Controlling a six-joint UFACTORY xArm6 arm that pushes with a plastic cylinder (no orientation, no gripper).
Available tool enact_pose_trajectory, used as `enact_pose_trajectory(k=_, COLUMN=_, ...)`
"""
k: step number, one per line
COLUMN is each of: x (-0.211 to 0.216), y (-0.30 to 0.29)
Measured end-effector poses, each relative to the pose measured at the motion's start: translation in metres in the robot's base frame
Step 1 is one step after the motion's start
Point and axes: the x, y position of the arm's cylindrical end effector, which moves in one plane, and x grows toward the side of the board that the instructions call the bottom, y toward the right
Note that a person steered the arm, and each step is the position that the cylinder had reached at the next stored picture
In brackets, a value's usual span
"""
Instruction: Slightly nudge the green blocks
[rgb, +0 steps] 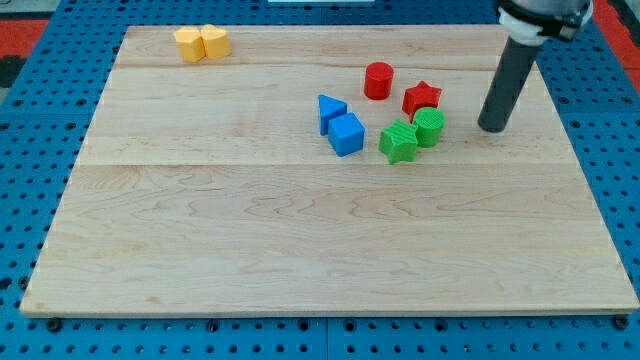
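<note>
1. Green blocks: a green star (398, 142) and a green cylinder (429, 127), touching, just below the red star (421, 98).
2. My tip (492, 128): a bare rod with no fingers, holding nothing, at the red star's lower right, apart from the cylinder.
3. Step, as we judge it: approach; next, a short push toward the view's left.

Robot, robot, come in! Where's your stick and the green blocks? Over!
My tip right of green cylinder, apart. Green star touching it. Red star close behind.

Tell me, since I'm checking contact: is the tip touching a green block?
No: my tip stands on bare board to the view's right of the green cylinder, with a clear gap between them.
</note>
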Motion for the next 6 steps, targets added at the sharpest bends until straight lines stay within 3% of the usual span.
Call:
enact_pose_trajectory(k=2, x=-0.006, y=-0.046)
enact_pose_trajectory(k=3, x=0.027, y=-0.042)
enact_pose_trajectory(k=4, x=0.047, y=-0.08)
enact_pose_trajectory(k=6, x=0.047, y=-0.083)
